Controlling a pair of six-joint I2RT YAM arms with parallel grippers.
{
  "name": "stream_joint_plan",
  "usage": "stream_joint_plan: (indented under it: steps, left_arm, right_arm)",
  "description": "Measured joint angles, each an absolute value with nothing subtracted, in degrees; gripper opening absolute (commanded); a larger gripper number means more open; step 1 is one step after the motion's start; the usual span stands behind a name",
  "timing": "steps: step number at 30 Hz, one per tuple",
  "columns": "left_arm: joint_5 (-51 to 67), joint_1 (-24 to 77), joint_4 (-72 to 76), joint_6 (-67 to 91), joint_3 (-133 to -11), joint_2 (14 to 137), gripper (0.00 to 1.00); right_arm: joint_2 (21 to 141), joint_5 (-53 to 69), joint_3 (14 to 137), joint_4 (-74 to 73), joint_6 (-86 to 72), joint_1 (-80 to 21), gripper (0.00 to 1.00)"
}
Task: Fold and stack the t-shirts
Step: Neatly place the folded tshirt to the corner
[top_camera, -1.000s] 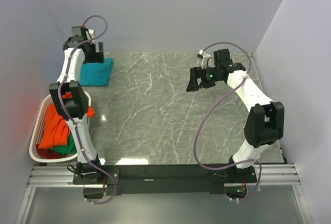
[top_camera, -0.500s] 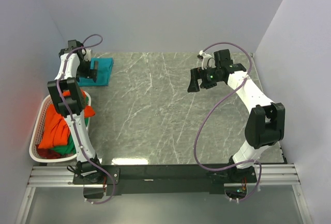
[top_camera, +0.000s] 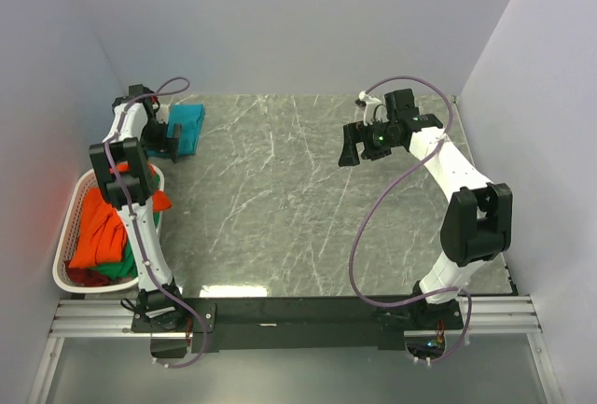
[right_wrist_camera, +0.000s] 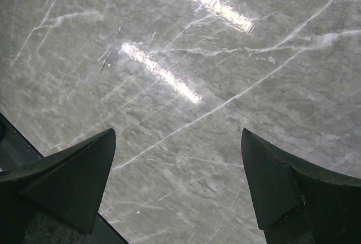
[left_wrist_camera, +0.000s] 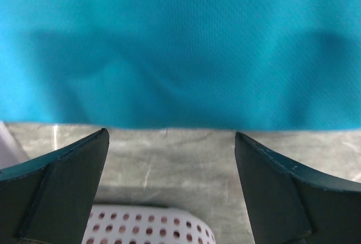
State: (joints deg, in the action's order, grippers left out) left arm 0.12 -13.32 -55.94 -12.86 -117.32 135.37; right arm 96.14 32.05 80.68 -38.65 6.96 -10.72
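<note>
A folded teal t-shirt (top_camera: 188, 121) lies at the table's far left corner; it fills the top of the left wrist view (left_wrist_camera: 180, 47). My left gripper (top_camera: 170, 141) hangs open and empty just in front of its near edge, above bare table. An orange t-shirt (top_camera: 96, 229) and a green t-shirt (top_camera: 119, 268) lie heaped in the white laundry basket (top_camera: 63, 269). My right gripper (top_camera: 351, 147) is open and empty, hovering over the marble table (right_wrist_camera: 186, 86) at the right.
The basket's perforated rim (left_wrist_camera: 141, 224) shows just below my left fingers. Grey walls close in the back and both sides. The black arm-mount rail (top_camera: 298, 315) runs along the near edge.
My left gripper has drawn back from over the teal shirt toward the near side and the basket, coming off the shirt. The right arm has hardly moved.
</note>
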Motion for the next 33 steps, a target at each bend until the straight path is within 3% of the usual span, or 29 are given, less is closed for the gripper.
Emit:
stream_joint_plan:
  steps: [33]
  left_arm:
    - [3.51, -11.75, -52.38, -14.13, -128.11, 142.3, 0.99]
  right_arm:
    - [97.91, 30.85, 84.09, -39.75, 7.18, -10.74, 0.98]
